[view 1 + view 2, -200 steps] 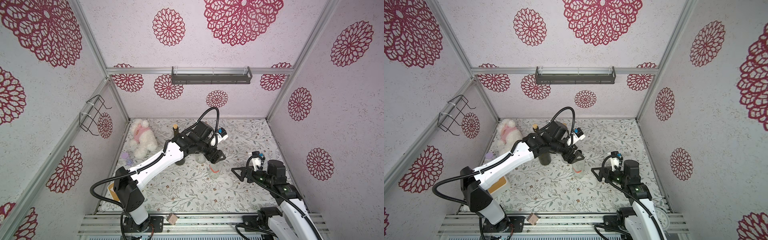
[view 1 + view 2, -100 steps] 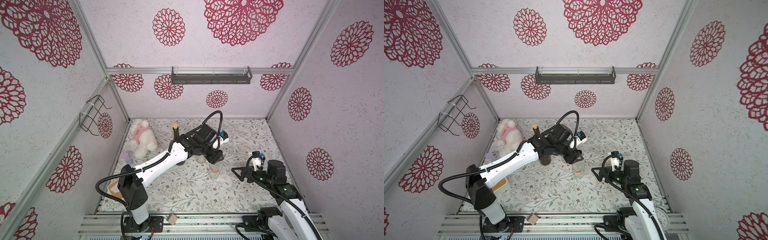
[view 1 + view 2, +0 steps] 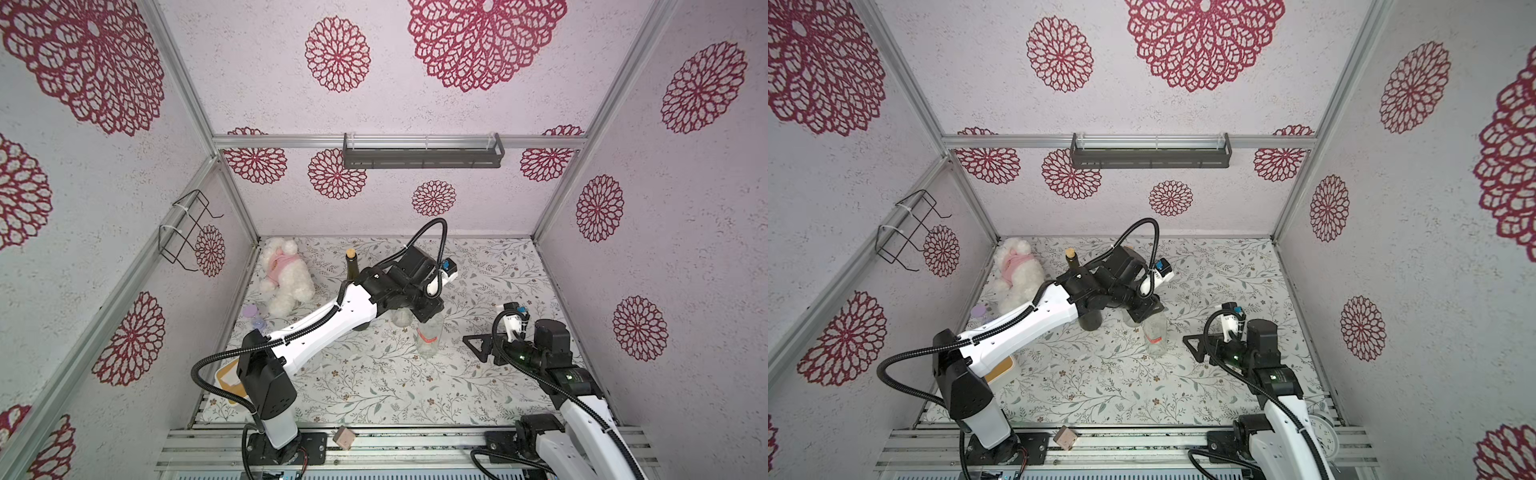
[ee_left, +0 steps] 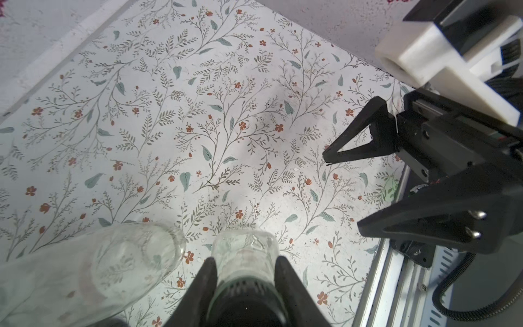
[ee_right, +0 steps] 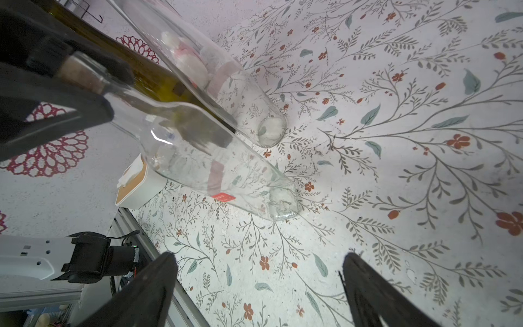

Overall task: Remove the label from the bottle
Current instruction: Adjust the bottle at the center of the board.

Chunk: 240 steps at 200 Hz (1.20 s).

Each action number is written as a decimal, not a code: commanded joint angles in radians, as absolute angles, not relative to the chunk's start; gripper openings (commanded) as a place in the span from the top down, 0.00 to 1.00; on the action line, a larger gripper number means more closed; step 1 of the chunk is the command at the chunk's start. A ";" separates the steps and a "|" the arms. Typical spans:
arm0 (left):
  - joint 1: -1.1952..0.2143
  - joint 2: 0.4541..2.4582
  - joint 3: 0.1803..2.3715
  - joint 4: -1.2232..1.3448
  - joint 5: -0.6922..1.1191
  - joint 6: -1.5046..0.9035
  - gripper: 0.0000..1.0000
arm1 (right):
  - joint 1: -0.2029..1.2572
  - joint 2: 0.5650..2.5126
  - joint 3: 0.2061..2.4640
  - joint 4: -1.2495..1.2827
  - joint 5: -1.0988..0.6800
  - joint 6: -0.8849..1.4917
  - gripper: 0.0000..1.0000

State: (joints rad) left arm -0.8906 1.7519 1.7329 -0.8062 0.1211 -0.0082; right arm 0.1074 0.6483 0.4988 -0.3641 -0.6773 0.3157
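A small cube sits on the front rail. Past it, at the floral mat's near left corner, lies a white box with a tan lid.

At mid-mat the bottle stands on its base, clear glass with a small red label low on its side. The left claw comes from above and is clenched on the bottle's neck, one finger on each side, as the left wrist view shows.

To the bottle's right, near but apart from it, the right claw hangs low over the mat with its fingers spread wide and nothing between them, pointing toward the bottle.

Just behind the held bottle stands a second clear bottle. Farther left a dark bottle with a cork rises behind the left arm, its base showing below the arm. At the far left a white plush in a pink top lies near the wall, with a small lilac thing just in front of it, too small to identify.

A wire rack hangs on the left wall and a dark shelf on the back wall.
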 commanded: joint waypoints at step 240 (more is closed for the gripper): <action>-1.024 1.949 2.091 -1.003 -0.401 -0.592 0.88 | 0.095 0.661 0.663 -0.503 -0.554 0.281 0.06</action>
